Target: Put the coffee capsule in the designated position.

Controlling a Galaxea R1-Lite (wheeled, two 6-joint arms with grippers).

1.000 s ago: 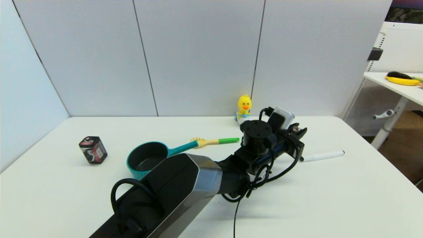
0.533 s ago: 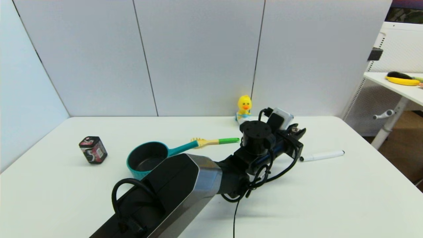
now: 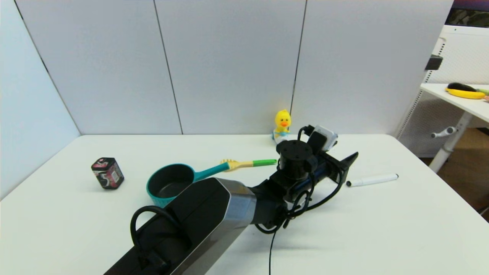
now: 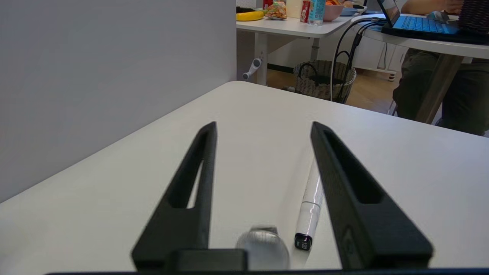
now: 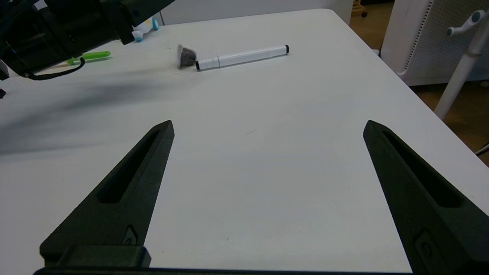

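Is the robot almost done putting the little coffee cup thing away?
Hard to say. The coffee capsule lies on the white table, right beside the end of the white marker. The left gripper is open with the capsule below its fingers, not squeezed. The right gripper waits open, nearer the front. No marked spot shows, so I cannot tell what is left.

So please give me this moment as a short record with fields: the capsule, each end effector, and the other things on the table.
capsule: coffee capsule on its side on the table, at the pen's capped end
left end effector: left end effector open, low over the table, capsule near its fingers, not gripped
right end effector: right end effector open, away from the capsule
pen: white pen lying flat
others: teal pan, black tin, yellow duck
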